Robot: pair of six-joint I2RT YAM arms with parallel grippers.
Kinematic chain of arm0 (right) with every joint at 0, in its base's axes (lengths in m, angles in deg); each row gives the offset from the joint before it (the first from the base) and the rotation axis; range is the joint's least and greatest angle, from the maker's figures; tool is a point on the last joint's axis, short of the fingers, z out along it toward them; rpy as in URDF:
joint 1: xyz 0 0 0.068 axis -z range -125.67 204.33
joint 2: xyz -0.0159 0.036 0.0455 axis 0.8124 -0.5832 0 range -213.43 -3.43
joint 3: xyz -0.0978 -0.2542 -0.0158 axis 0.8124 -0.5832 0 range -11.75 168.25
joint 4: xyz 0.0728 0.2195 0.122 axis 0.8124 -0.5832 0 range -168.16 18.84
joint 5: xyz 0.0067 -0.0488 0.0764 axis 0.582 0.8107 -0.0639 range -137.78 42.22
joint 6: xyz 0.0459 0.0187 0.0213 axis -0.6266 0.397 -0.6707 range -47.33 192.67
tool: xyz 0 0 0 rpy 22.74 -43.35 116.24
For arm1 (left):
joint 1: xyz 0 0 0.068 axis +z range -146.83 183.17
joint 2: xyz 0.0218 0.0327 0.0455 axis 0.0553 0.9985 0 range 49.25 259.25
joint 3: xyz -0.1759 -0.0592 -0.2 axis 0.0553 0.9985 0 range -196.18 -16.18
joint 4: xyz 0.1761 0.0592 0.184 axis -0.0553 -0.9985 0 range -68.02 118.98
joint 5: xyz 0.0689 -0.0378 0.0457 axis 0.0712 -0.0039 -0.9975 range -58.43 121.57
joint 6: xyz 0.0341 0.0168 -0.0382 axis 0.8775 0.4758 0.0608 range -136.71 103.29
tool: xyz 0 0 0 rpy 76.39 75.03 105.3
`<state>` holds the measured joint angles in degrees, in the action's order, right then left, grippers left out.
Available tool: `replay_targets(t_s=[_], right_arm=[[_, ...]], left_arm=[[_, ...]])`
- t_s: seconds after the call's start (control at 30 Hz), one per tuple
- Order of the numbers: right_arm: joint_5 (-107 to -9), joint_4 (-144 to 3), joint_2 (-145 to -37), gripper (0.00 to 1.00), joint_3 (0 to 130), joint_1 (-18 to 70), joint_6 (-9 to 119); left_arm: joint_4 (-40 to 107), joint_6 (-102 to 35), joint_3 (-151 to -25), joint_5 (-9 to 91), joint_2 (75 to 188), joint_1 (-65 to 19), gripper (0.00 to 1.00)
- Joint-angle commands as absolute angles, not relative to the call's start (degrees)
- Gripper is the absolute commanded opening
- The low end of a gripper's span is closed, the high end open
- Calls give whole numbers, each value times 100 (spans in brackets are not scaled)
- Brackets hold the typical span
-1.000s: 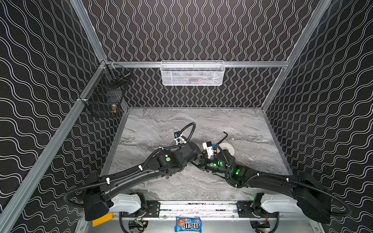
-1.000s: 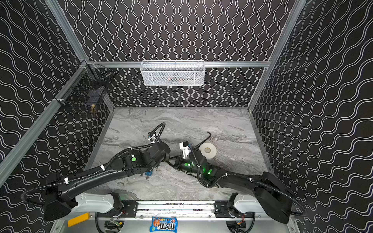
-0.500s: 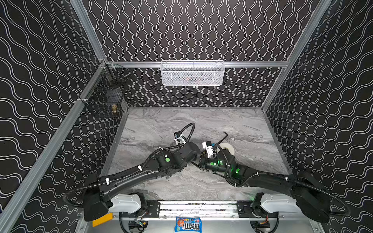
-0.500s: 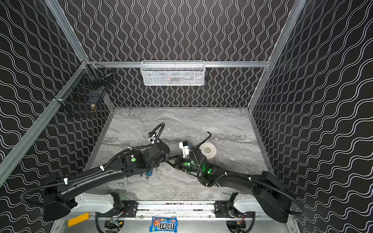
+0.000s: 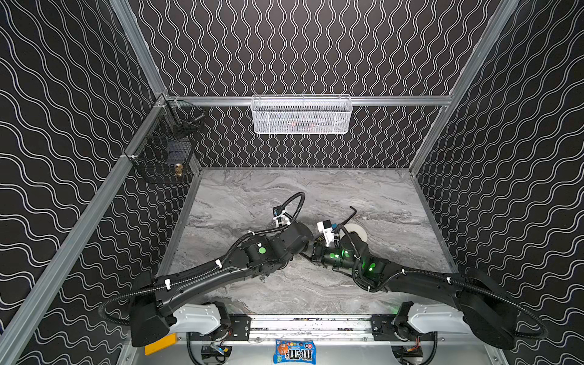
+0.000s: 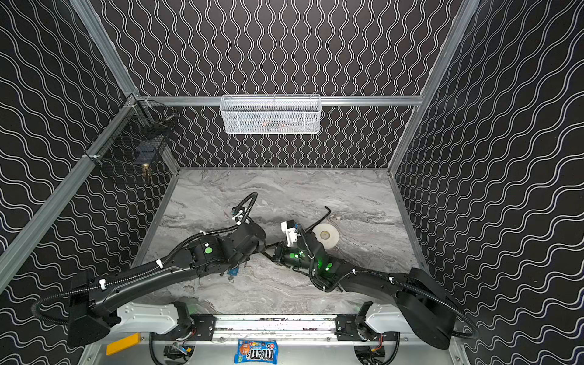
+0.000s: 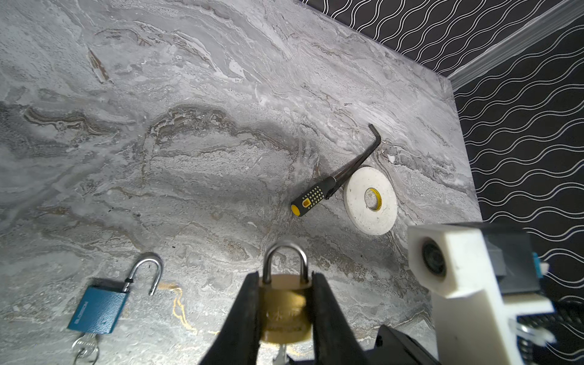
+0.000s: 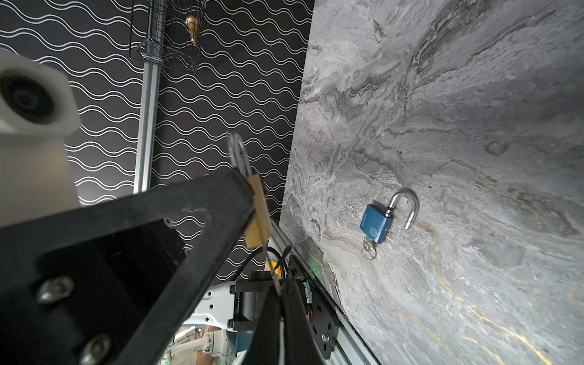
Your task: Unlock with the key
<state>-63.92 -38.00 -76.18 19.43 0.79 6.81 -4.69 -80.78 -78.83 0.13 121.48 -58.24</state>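
Hardly any change is registered against the frames taken a second and half a second before: both arms are kept in the same pose over the middle of the bench (image 5: 252, 196), slightly toward its front edge, and neither grip has altered.

The left gripper (image 7: 286, 279) is shown clamped on the brass padlock (image 7: 284, 311). The flat body is pinched from both sides between the two black fingers (image 7: 243, 313). The shackle (image 7: 286, 256) projects beyond the fingertips, with both legs seated in the body. The padlock is carried clear of the bench surface.

The right gripper (image 8: 281, 292) is shown closed tight on the key (image 8: 271, 268). Its thin blade is entered in the brass body at the end away from the shackle, and its head is hidden between the fingers. The two grippers are thus brought tip to tip, with padlock and key in line between them.

A second, blue padlock (image 7: 98, 308) is laid on the bench beside the left gripper, left of the middle and nearer the front edge. Its shackle is swung open and a ringed key is seated in its base. A white tape roll (image 7: 369, 200) and a black-and-yellow-handled tool (image 7: 311, 199) are laid just beside each other, right of the middle of the bench and well apart from the blue padlock.
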Motion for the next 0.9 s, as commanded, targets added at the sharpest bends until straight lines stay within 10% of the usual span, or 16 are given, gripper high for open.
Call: replay_targets(t_s=[0.0,0.87], right_arm=[[-6364,-3647,-7567,0,1972,109,737],[-6716,-3476,-7335,0,1983,370,735]], left_arm=[[-391,-8043,-7863,-14,12090,-5827,0],[-610,-7945,-7906,-1,12124,-5833,0]])
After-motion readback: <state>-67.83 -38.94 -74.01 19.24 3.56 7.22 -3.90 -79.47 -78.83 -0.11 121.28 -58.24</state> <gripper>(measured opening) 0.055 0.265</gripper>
